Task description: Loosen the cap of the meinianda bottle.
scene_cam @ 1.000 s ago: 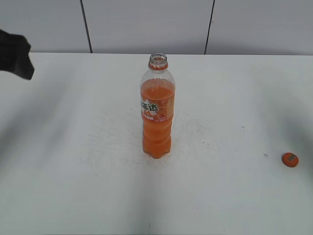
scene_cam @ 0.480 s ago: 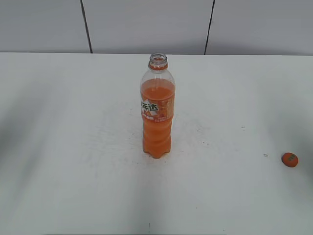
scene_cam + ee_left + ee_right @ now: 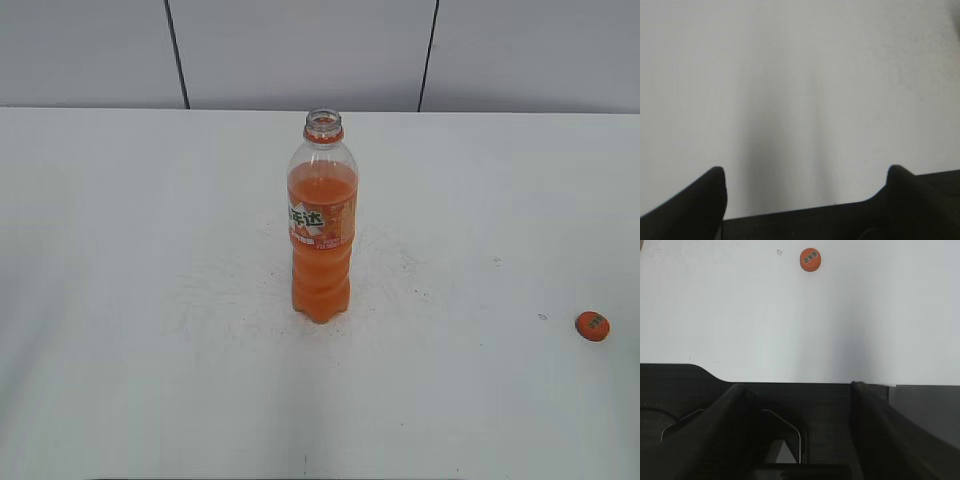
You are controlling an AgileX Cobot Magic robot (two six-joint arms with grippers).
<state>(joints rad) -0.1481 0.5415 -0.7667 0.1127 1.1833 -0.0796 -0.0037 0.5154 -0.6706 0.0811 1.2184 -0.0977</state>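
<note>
The meinianda bottle (image 3: 322,225) stands upright mid-table with orange drink, its neck open with only the orange neck ring on it. The orange cap (image 3: 592,326) lies on the table far to the right, apart from the bottle; it also shows at the top of the right wrist view (image 3: 810,259). My left gripper (image 3: 807,172) is open and empty over bare table. My right gripper (image 3: 800,386) is open and empty, back at the table's near edge, well short of the cap. Neither gripper shows in the exterior view.
The white table (image 3: 150,300) runs to a grey panelled wall (image 3: 300,50) at the back. In the right wrist view the table's edge (image 3: 790,381) lies just ahead of the fingertips.
The left arm's dark shape at the exterior view's left edge has withdrawn out of view. Bottle and cap have not moved.
</note>
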